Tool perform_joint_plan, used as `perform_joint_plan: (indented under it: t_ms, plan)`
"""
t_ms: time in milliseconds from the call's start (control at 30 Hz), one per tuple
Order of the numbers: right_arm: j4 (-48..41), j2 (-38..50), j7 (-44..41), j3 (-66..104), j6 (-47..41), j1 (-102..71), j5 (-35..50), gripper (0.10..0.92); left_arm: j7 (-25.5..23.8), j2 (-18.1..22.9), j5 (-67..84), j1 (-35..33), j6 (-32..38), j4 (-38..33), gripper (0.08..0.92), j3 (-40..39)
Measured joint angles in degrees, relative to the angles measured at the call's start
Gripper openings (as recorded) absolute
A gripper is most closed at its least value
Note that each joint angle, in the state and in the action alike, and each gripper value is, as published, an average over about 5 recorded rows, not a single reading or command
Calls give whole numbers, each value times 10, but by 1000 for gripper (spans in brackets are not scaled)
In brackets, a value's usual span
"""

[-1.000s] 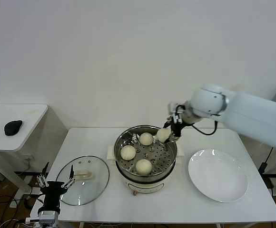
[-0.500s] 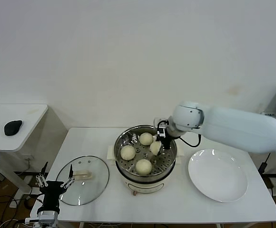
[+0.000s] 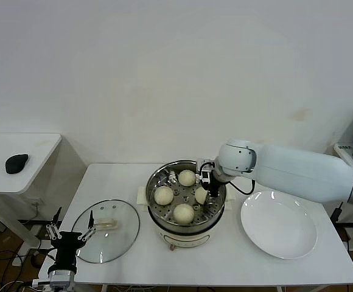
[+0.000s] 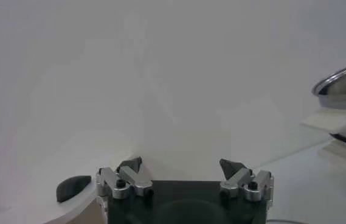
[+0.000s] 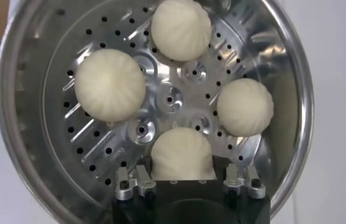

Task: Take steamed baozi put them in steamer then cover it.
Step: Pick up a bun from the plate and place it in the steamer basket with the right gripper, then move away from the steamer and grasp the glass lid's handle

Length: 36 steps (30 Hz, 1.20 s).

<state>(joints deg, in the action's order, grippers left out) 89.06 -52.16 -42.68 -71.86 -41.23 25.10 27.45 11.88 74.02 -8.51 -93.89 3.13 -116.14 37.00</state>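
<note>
The steamer (image 3: pixel 154 182) stands mid-table with three baozi lying on its perforated tray (image 3: pixel 187 177), (image 3: pixel 164 195), (image 3: pixel 184 213). My right gripper (image 3: pixel 206 193) reaches down inside the steamer at its right side, opening around the fourth baozi (image 3: pixel 200 194), low over the tray. In the right wrist view this baozi (image 5: pixel 182 155) sits between my right gripper's (image 5: pixel 183 178) jaws, with the other three (image 5: pixel 181 27), (image 5: pixel 110 84), (image 5: pixel 245 106) around the tray. The glass cover (image 3: pixel 118 237) lies flat on the table, left of the steamer. My left gripper (image 3: pixel 73 234) is open and empty, parked by the cover's near-left edge.
An empty white plate (image 3: pixel 279 225) lies to the right of the steamer. A side table (image 3: pixel 36 146) at the far left carries a black mouse (image 3: pixel 16 163). The left wrist view shows the steamer's rim (image 4: pixel 343 82) at its edge.
My right gripper has carried the baozi from above the steamer's far-right rim inward and down into the steamer. The left arm has not moved.
</note>
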Motion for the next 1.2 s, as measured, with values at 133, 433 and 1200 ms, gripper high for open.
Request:
perform_joint_plan:
  t_ms: [133,433,1200]
  plan:
    - [9,7,2,12,-1,2,1,813,1,-1,2,-1,1,1,823,4]
    - [55,53,36,63,6,-5,11,823,1,-3,11,1,3,5,823,6]
    - [193,113,312,707,302,-664,-69,823,12,7,14,-6,26,6,823,-7]
